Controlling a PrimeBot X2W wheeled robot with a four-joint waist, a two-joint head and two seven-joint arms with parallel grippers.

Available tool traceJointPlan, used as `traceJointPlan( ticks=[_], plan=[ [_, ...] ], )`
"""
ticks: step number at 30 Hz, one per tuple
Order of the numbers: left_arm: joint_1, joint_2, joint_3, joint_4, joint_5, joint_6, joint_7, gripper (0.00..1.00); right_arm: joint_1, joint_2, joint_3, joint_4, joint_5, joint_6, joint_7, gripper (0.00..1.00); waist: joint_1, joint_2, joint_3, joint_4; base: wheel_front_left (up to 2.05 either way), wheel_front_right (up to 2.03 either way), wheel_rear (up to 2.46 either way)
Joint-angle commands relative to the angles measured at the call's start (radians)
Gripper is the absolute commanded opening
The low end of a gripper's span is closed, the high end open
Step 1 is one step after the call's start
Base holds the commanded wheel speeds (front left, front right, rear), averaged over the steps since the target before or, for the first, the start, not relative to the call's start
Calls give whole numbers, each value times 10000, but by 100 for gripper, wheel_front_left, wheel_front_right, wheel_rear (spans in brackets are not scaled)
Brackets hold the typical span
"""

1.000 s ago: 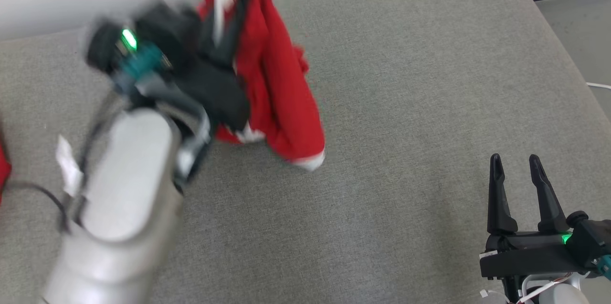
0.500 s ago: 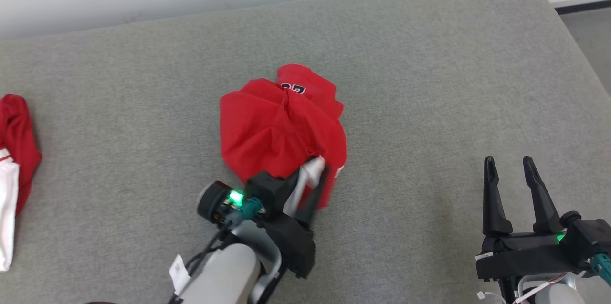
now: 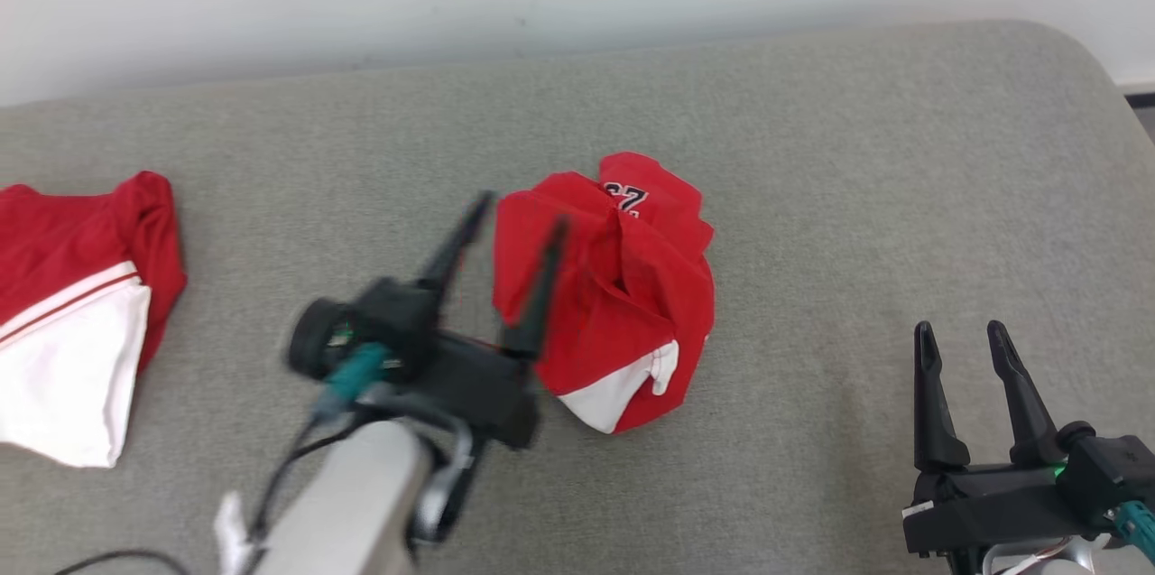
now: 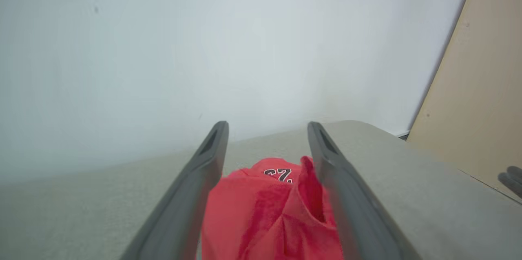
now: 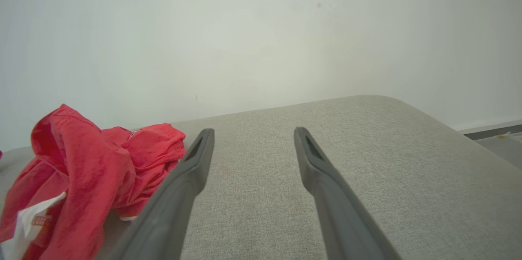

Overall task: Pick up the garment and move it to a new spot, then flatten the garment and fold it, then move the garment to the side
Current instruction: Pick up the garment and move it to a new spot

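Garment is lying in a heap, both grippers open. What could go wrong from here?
1. The garment is bunched, with layers folded over each other; a pinch may catch several layers, and it won't spread flat.
2. The left gripper stands open right at the heap, one finger over the cloth in the head view; moving off could snag and drag it.
3. A second red garment lies to the left; setting this one aside there could tangle them.

Red-and-white garment (image 3: pixel 623 295) lies crumpled on cushion (image 3: pixel 857 196).
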Motion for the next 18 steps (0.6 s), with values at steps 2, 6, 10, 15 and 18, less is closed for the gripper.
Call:
traceJointPlan(
  ticks=[2, 6, 10, 15, 18],
  plan=[
    [499, 317, 689, -488, 105, 239, -45, 100, 155, -93, 8, -21, -73, -21, -3, 100, 0, 0, -320, 366, 0, 0, 0],
    [1394, 1050, 1776, -1294, 588, 538, -32, 100, 280, -177, -30, -41, -85, -21, -3, 100, 0, 0, -478, 610, 0, 0, 0],
    [2453, 1462, 3051, -2000, 810, 678, -36, 100, 367, -220, 48, -22, -107, -21, -4, 100, 0, 0, -645, 790, 0, 0, 0],
    [3931, 1460, 4528, -2517, 958, 684, -37, 100, 526, -183, 112, -15, -128, -21, -3, 100, 0, 0, -883, 958, 0, 0, 0],
    [4725, 1231, 5095, -2730, 1134, 571, -38, 100, 573, -214, 201, -18, -124, -21, -3, 100, 0, 0, -1000, 1020, 0, 0, 0]
  ],
)
